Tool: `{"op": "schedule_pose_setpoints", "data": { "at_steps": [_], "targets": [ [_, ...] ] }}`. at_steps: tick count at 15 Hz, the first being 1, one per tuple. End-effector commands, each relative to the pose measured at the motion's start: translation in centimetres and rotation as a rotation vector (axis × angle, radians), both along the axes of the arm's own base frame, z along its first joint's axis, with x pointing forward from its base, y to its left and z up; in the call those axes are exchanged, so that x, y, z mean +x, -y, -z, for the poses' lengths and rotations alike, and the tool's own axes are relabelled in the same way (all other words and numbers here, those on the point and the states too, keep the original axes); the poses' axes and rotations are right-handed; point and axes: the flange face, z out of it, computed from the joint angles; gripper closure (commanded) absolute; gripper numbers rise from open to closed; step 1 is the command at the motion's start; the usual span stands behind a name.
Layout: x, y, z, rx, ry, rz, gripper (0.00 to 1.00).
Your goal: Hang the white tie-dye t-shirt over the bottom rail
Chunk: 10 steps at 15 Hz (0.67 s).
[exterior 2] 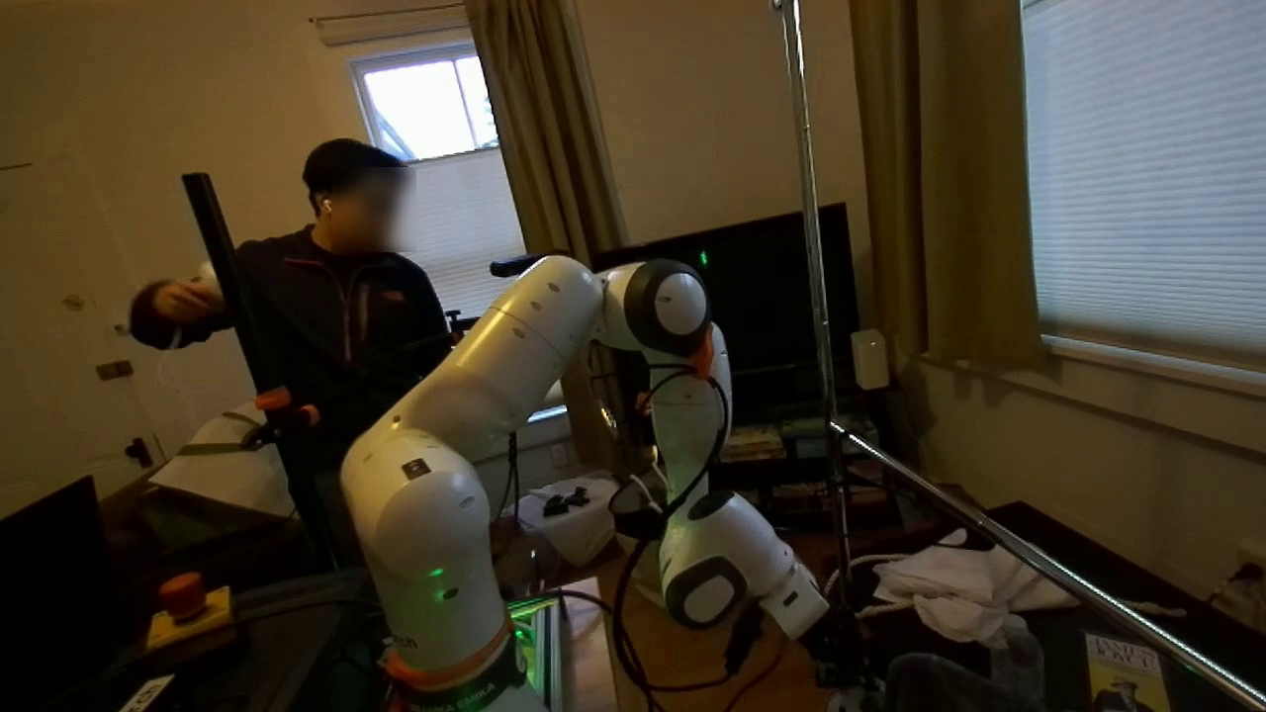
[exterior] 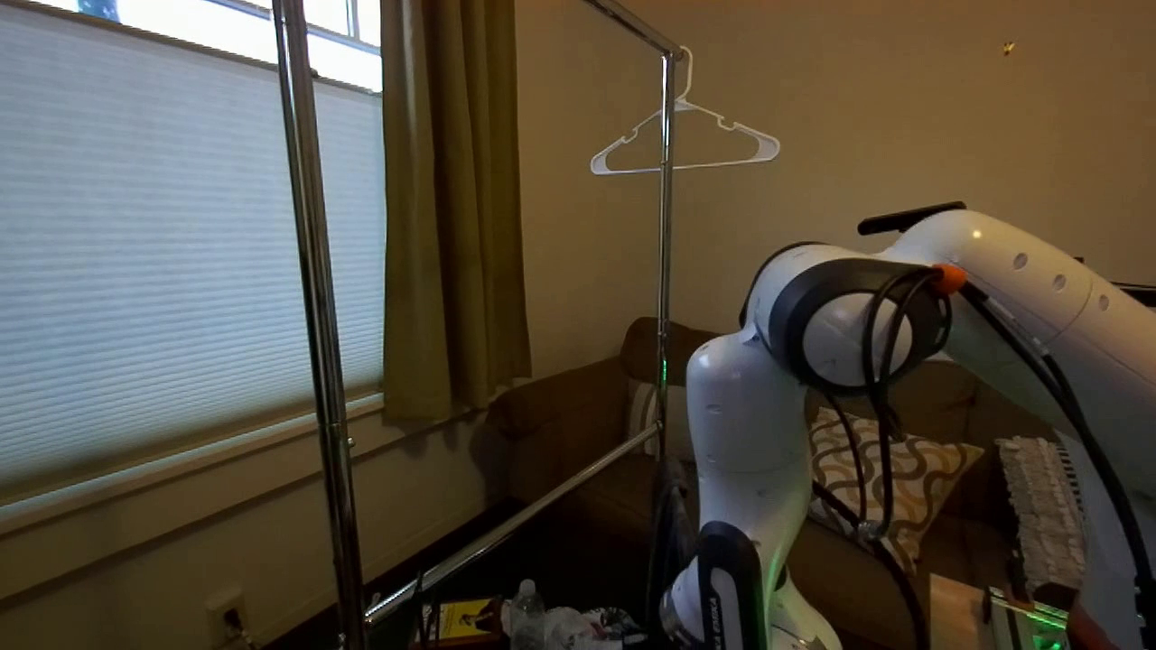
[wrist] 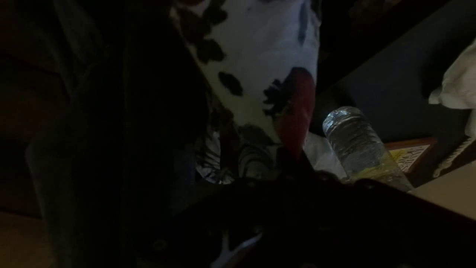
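Gripping looks like the step in hand; draping is prob. still to do. L to R in an exterior view: arm (exterior 2: 524, 356) arched over, gripper (exterior 2: 846, 658) low by the rack post (exterior 2: 815, 257), then a white cloth heap (exterior 2: 959, 588), then the bottom rail (exterior 2: 1088, 589) w/ nothing hung over the stretch that shows. L to R in the wrist view: dark grey fabric (wrist: 74, 167), printed white cloth (wrist: 267, 74) tapering down to the gripper, clear bottle (wrist: 362, 145) to its right. Can't tell if the gripper has that cloth pinched or is merely next to it; fingers are lost in shadow. Best guess, the printed white cloth is the task's t-shirt (print reads floral, not tie-dye, tbh), w/ the heap as 2nd candidate. Next move calls for a sure bite on it, a lift clear of bottle & grey fabric, up higher than the rail, across, then down so it hangs both sides before release.
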Motion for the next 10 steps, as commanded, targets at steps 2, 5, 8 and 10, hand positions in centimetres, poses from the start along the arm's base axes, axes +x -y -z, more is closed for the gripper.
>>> {"op": "schedule_pose_setpoints", "data": {
  "at_steps": [2,5,8,10],
  "targets": [
    [0.3,-0.2,0.0,0.016,-0.004,-0.005,0.98],
    [2.0,1.6,-0.6,0.002,0.122,0.062,1.00],
    [-0.2,3.5,-6.3,-0.053,0.277,0.036,1.00],
    [-2.3,4.1,-10.0,-0.060,0.361,0.008,1.00]
  ]
}}
